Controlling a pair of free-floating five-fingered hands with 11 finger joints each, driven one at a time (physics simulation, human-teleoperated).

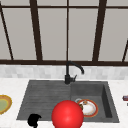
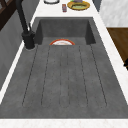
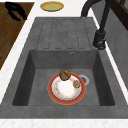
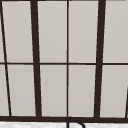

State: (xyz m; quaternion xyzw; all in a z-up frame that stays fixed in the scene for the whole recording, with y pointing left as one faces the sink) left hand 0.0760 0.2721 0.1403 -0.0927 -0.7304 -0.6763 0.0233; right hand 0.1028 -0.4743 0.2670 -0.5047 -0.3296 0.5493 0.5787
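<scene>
The black left hand (image 1: 34,120) hangs low at the near left, just in front of the near edge of the dark grey stone-look sink (image 1: 45,95), and its fingers look spread apart with nothing in them. From the right side view the same hand (image 3: 15,11) floats over the brown wood floor, off the white counter (image 3: 15,65), well apart from anything it could touch. Closest to it in the front view is a big shiny red ball (image 1: 67,114), sitting just to its right at the near edge and covering part of the basin; can't tell if they touch, looks like a small gap. Behind the ball, down in the right-hand basin, lies a round white plate with an orange-red rim (image 3: 66,88), with a brown lumpy bit of food (image 3: 64,74) on its left edge and a small orange piece (image 3: 76,84) beside it. The ribbed draining board (image 2: 65,75) takes up the left part of the sink. A black curved tap (image 1: 71,71) stands at the far side, middle. On the counter to the far left sits a yellow bowl with a green inside (image 1: 3,103). A dark-framed window (image 4: 67,60) runs above it all.
</scene>
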